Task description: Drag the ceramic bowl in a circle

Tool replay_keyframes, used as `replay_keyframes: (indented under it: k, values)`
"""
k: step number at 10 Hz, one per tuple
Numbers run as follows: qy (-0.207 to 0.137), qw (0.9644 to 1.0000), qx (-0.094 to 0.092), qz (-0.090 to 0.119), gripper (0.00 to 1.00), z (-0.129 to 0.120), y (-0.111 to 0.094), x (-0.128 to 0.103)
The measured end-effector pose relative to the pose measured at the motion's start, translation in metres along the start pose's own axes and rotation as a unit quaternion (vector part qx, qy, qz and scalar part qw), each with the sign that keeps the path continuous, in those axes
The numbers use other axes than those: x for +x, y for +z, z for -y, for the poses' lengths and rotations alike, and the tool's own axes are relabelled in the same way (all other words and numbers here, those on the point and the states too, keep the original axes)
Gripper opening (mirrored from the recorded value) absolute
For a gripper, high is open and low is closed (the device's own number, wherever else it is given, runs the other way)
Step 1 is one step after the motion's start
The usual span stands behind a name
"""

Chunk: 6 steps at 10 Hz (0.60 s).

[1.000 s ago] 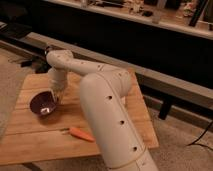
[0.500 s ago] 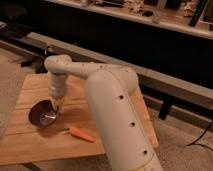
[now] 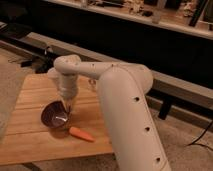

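Observation:
The ceramic bowl (image 3: 54,116) is a small, round, dark maroon bowl with a shiny inside, held above the wooden table (image 3: 30,145) left of centre. My gripper (image 3: 67,107) points down from the white arm and touches the bowl's right rim, seemingly reaching inside it. The bowl looks slightly tilted.
An orange carrot (image 3: 81,133) lies on the table just right and in front of the bowl. My large white arm (image 3: 125,110) fills the right half of the view and hides the table's right part. A pale cup (image 3: 92,83) shows partly behind the arm. A dark counter stands behind.
The bowl and gripper have moved toward the front of the table and slightly right, closer to the carrot. The arm has swung further over the table.

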Motion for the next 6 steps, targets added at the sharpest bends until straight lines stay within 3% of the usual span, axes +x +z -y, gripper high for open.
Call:
replay_keyframes:
  k: [2,4,6]
  values:
    - [0.016,0.9998,0.005,0.006,0.00,0.0177,-0.0029,-0.0026]
    - [0.015,0.9999,0.005,0.005,0.01,0.0164,-0.0023,-0.0032]
    - [0.015,0.9999,0.005,0.005,0.18,0.0160,-0.0020,-0.0033]
